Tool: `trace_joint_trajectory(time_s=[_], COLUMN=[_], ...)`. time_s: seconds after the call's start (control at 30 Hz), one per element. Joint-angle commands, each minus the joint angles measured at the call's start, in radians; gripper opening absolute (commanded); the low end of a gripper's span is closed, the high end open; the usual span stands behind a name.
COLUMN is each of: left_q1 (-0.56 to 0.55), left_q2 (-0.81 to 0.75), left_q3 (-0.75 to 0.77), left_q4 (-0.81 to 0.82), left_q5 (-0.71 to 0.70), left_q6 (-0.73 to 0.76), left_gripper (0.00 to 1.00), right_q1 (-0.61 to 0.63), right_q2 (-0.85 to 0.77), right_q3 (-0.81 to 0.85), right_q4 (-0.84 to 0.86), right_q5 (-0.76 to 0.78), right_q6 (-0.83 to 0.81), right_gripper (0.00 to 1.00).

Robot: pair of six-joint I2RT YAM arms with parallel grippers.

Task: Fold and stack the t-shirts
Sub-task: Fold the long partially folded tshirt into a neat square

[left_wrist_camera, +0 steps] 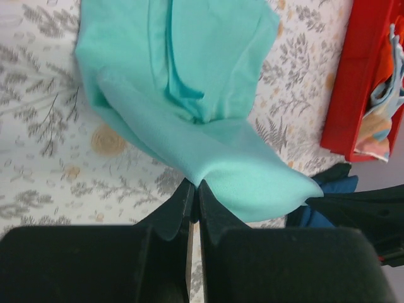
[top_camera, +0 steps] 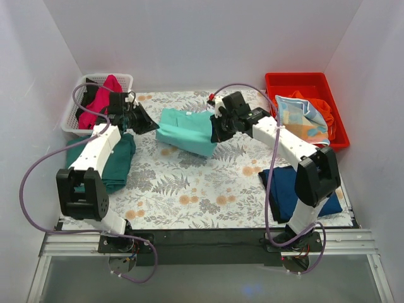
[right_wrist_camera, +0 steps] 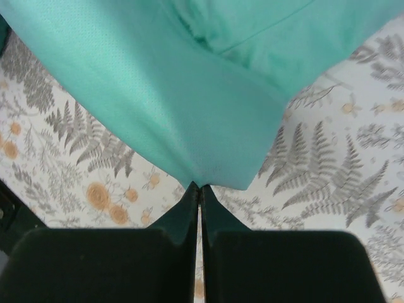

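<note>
Desk (top_camera: 189, 196) under a floral cover carries everything. Mint t-shirt's near part is stretched smooth between the two pincers, the rest lying flat on the cover behind; probably held this way in the middle of a fold, one part being brought over the rest. Dark green t-shirt (top_camera: 117, 161), folded, lies behind and below the left pincer, near that arm's base; likely the start of the stack. Navy t-shirt (top_camera: 287, 189) lies folded behind the right pincer, by that arm's base. Red bin (top_camera: 278, 85), outboard of the right pincer at the far corner, holds an orange cloth (top_camera: 319, 104) and a patterned cloth (top_camera: 300, 117) draped over its rim. White basket (top_camera: 123, 79), just beyond the left pincer, holds a magenta t-shirt (top_camera: 104, 95). Left pincer (left_wrist_camera: 194, 189) clenched on a fold of the mint shirt's edge. Right pincer (right_wrist_camera: 199, 189) clenched on a corner of the same shirt.
</note>
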Motion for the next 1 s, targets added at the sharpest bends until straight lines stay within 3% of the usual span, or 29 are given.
trace_joint_trajectory(time_s=[0.0, 0.3, 0.63, 0.67, 0.73, 0.77, 0.83, 0.9, 0.97], left_q1=[0.006, 0.006, 0.004, 0.004, 0.004, 0.004, 0.003, 0.003, 0.003], left_q2=[0.140, 0.534, 0.827, 0.844, 0.877, 0.893, 0.897, 0.871, 0.839], left_q3=[0.153, 0.489, 0.773, 0.785, 0.813, 0.828, 0.829, 0.801, 0.770], left_q4=[0.103, 0.107, 0.171, 0.189, 0.203, 0.229, 0.263, 0.317, 0.365], left_q5=[-0.018, 0.002, 0.008, 0.013, 0.013, 0.016, 0.018, 0.004, -0.005], left_q6=[-0.044, -0.050, -0.090, -0.090, -0.087, -0.081, -0.075, -0.067, -0.061], left_gripper=[0.00, 0.00, 0.00, 0.04, 0.24, 0.45, 0.65, 0.77, 0.79], right_q1=[-0.068, -0.186, -0.240, -0.242, -0.246, -0.246, -0.246, -0.249, -0.248], right_q2=[0.131, 0.450, 0.659, 0.668, 0.685, 0.685, 0.670, 0.635, 0.604], right_q3=[0.176, 0.528, 0.666, 0.681, 0.689, 0.683, 0.672, 0.648, 0.625], right_q4=[-0.015, -0.023, 0.079, 0.086, 0.105, 0.117, 0.149, 0.184, 0.200], right_q5=[0.063, -0.020, -0.074, -0.075, -0.083, -0.077, -0.063, -0.025, 0.017], right_q6=[-0.030, -0.039, 0.012, 0.024, 0.036, 0.045, 0.056, 0.073, 0.079], right_gripper=[0.01, 0.01, 0.01, 0.01, 0.06, 0.15, 0.23, 0.28, 0.30])
